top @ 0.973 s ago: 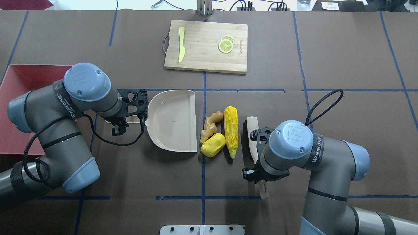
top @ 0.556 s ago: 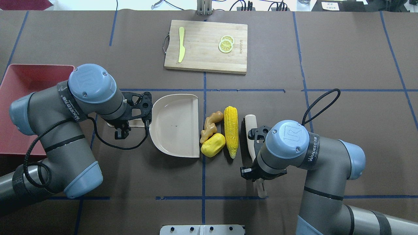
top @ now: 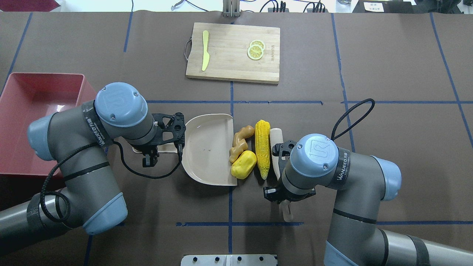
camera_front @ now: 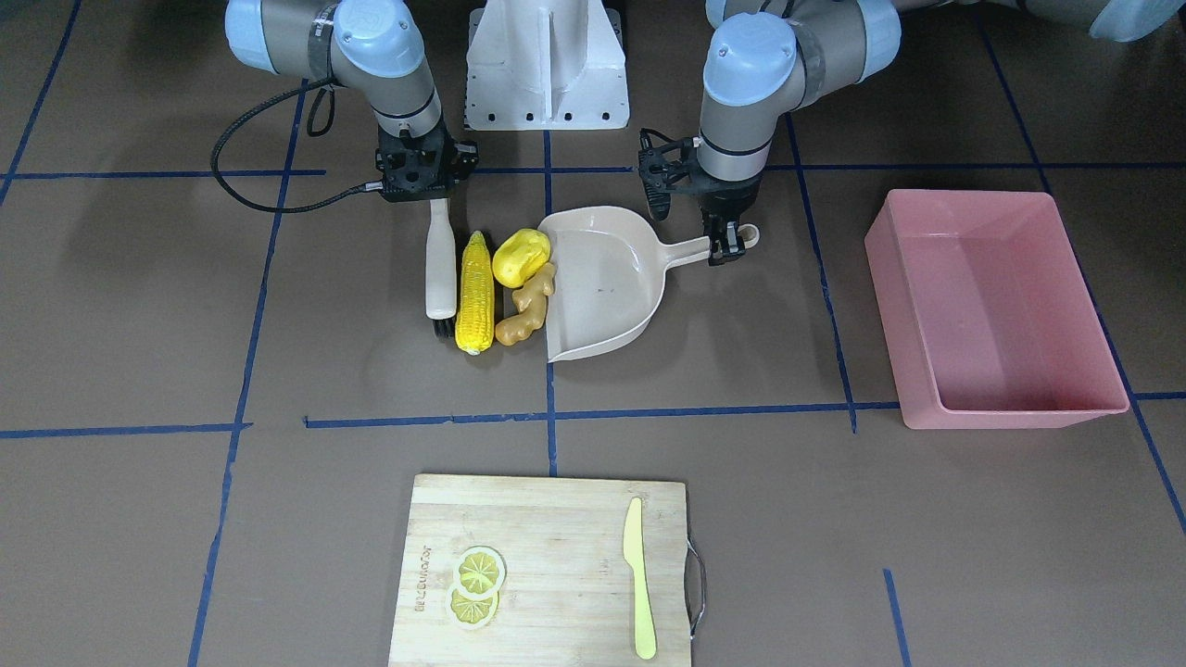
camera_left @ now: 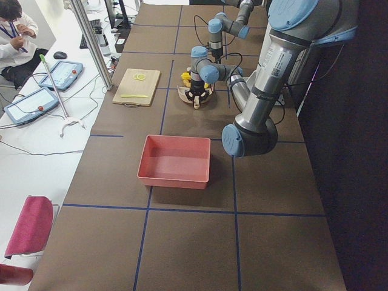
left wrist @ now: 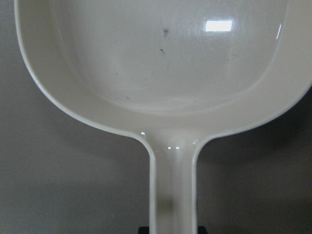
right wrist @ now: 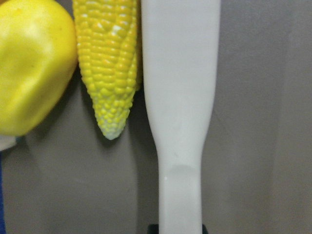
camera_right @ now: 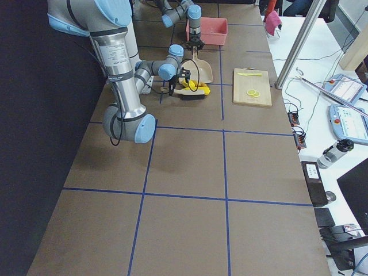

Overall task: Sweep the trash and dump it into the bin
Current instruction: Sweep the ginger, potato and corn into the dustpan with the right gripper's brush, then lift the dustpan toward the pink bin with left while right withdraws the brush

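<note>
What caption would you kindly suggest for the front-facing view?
Brush in right gripper beside corn, potato, ginger at mouth of dustpan held by left gripper; pink bin nearby.

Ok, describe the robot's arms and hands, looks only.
The left arm and right arm are grey tubes with pale blue joint caps and black bands lettered WANJEED. A black cable loops from each wrist. The left hand and right hand are black skeletal frames.

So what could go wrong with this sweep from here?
The corn is almost as long as the dustpan mouth; if it skews, an end may miss. The round potato sits near one corner and may roll past it. The left hand holds only the handle's end, so the brush push could swing the dustpan.
</note>
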You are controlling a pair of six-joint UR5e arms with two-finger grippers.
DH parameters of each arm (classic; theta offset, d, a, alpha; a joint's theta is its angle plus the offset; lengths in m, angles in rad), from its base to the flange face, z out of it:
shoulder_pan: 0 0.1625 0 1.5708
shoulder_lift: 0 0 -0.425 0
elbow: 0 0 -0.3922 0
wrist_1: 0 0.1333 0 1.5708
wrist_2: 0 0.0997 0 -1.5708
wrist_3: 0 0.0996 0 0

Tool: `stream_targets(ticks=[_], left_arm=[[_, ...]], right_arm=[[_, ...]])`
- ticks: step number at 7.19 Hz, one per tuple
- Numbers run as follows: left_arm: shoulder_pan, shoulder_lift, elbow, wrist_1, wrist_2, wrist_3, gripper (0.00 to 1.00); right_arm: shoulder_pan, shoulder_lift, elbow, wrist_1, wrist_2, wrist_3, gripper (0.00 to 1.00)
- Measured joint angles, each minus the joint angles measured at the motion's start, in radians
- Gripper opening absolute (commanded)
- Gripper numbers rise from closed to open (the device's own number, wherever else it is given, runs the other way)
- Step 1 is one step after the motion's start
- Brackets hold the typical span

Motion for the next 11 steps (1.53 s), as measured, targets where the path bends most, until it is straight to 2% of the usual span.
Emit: stream_targets(ticks=[4,7,8,10,11], left_arm=[[0.027,-0.117,0.103,-0.001,0.001,-0.107,0.09],[0.037,-0.133,0.118,-0.028,-0.001,-0.125,0.09],[0.038,-0.111,0.114,-0.081,-0.002,-0.139,0.09],[0.04,-0.028,0.124,-0.31,-0.005,-0.213,0.09],[0.041,-0.012,0.128,-0.37,-0.005,-0.243,0.09]], right_arm=[[-0.001,0.082,-0.04,0.01,0.001,-0.009,0.0],[0.001,0.098,-0.035,0.01,0.007,-0.013,0.0],[0.009,0.093,-0.015,0.004,0.012,-0.01,0.0],[0.04,0.064,0.023,-0.004,0.026,-0.009,0.0],[0.057,0.053,0.046,-0.027,0.035,-0.009,0.0]])
